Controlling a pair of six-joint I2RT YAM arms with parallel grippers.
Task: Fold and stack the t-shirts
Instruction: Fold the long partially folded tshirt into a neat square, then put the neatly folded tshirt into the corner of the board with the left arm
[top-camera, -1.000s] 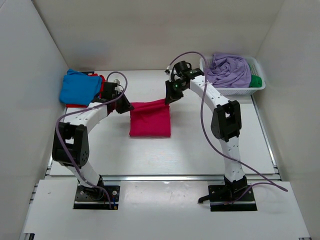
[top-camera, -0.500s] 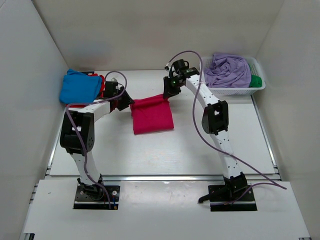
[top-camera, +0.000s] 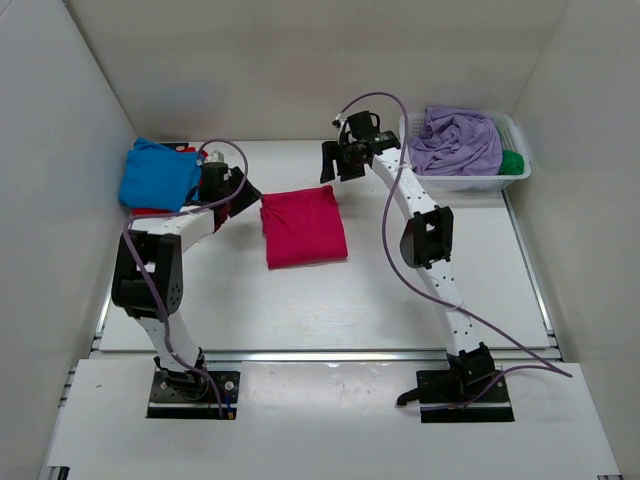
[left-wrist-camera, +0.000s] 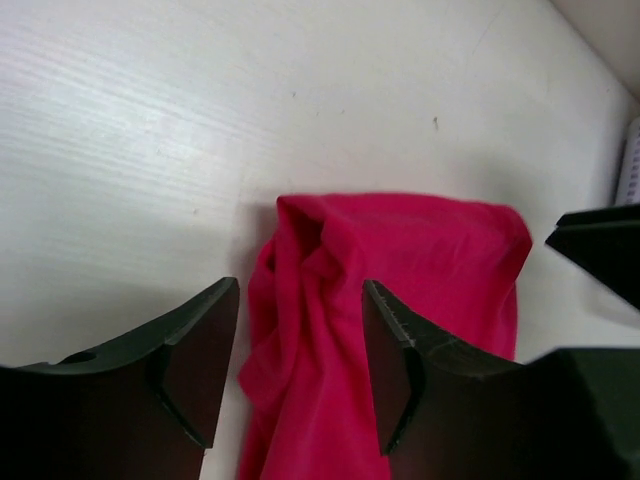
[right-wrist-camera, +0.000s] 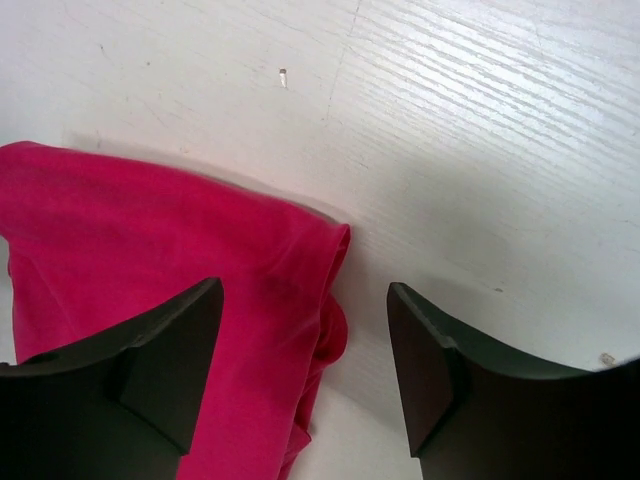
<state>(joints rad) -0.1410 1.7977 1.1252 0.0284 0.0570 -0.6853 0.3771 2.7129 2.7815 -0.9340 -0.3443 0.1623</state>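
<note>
- Progress looks roughly midway. The crimson-pink shirt (top-camera: 303, 226) lies folded into a tidy rectangle in the middle of the surface (top-camera: 330, 310), between the two arms.
- At the far left, the blue shirt (top-camera: 158, 172) sits folded on the red shirt (top-camera: 138, 211), which makes a stack of two.
- The lavender shirt (top-camera: 458, 140) and green shirt (top-camera: 512, 162) lie crumpled in the basket (top-camera: 470, 183), not yet folded.
- The left claw (top-camera: 243, 196) and right claw (top-camera: 333, 166) both stand open and empty, one at each far corner of the crimson-pink shirt.
- Only the overhead view shows the stack. Only the wrist views show the bunched cloth at each corner.
</note>
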